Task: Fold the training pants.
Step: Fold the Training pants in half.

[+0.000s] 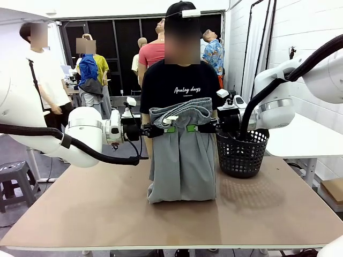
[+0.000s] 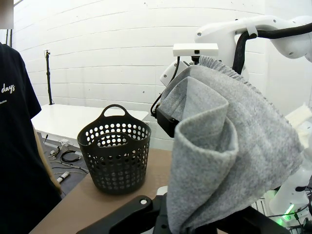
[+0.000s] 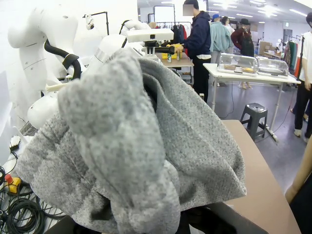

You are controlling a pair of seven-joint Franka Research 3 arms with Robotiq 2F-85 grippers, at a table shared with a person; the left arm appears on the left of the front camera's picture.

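The light grey training pants (image 1: 182, 160) hang in the air over the middle of the table, and their lower end rests bunched on the tabletop. The waistband flops over at the top. My left gripper (image 1: 166, 128) is shut on the upper left edge and my right gripper (image 1: 192, 128) is shut on the upper right edge, the two close together. In the left wrist view the grey cloth (image 2: 234, 146) drapes over my own fingers and hides them. The right wrist view likewise has the pants (image 3: 136, 146) heaped over its fingers.
A black mesh basket (image 1: 244, 152) stands on the table (image 1: 80, 209) at the right, just beside my right arm; it is also in the left wrist view (image 2: 114, 151). A person in a black T-shirt (image 1: 182, 85) stands right behind the pants at the far edge.
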